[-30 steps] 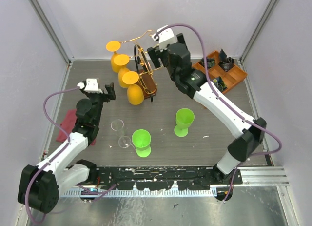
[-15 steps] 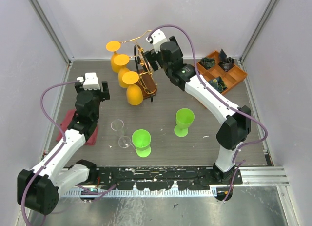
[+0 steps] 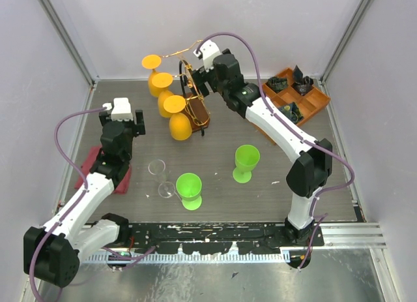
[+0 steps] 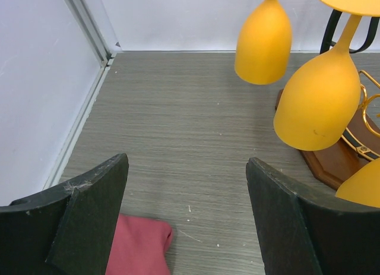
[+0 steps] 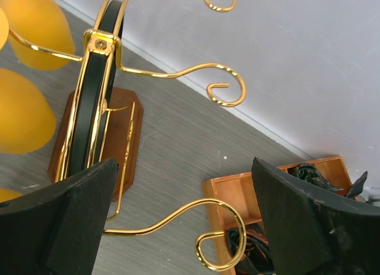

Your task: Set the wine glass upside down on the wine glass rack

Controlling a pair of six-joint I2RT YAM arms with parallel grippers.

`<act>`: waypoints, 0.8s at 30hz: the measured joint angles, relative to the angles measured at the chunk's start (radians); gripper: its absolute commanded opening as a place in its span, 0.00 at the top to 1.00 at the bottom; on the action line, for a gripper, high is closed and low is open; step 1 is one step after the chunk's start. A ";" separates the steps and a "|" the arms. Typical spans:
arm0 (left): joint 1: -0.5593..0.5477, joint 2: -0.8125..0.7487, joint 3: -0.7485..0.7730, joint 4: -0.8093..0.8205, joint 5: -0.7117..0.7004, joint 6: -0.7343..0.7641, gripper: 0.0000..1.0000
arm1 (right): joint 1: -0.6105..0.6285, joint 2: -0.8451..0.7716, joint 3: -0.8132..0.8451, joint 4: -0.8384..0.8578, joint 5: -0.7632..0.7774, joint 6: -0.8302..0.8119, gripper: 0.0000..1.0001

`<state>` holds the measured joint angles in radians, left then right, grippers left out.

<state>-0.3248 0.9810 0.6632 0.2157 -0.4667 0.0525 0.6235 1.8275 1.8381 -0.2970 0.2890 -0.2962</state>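
Note:
The wine glass rack (image 3: 193, 93) has gold scroll arms, a dark hoop and a brown wooden base, and stands at the back. Three orange glasses (image 3: 180, 124) hang on it upside down. Two green wine glasses stand upright on the table, one to the right (image 3: 246, 161) and one near the front (image 3: 189, 188). A clear glass (image 3: 159, 174) stands beside the near one. My right gripper (image 3: 202, 79) is open and empty beside the rack; a free gold scroll arm (image 5: 221, 238) sits between its fingers. My left gripper (image 3: 124, 122) is open and empty, left of the rack, over bare table (image 4: 187, 209).
An orange compartment tray (image 3: 294, 96) with dark parts stands at the back right and shows in the right wrist view (image 5: 237, 195). A red cloth (image 3: 91, 168) lies at the left, under the left arm, and in the left wrist view (image 4: 138, 251). Walls enclose the table.
My right gripper has moved left, closer to the rack's arms. My left gripper has turned and shifted slightly left. The glasses have not moved.

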 measured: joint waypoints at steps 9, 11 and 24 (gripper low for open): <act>0.002 0.000 0.014 -0.044 0.000 0.007 0.13 | 0.001 0.020 -0.003 -0.034 -0.054 0.030 0.00; 0.003 0.000 0.017 -0.047 0.000 0.008 0.13 | 0.001 0.020 -0.004 -0.034 -0.067 0.039 0.00; 0.004 0.002 0.027 -0.070 0.000 0.015 0.13 | 0.007 0.020 -0.027 -0.041 -0.142 0.115 0.00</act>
<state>-0.3210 0.9825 0.6899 0.1455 -0.4664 0.0673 0.6304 1.8477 1.8111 -0.3382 0.1471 -0.1810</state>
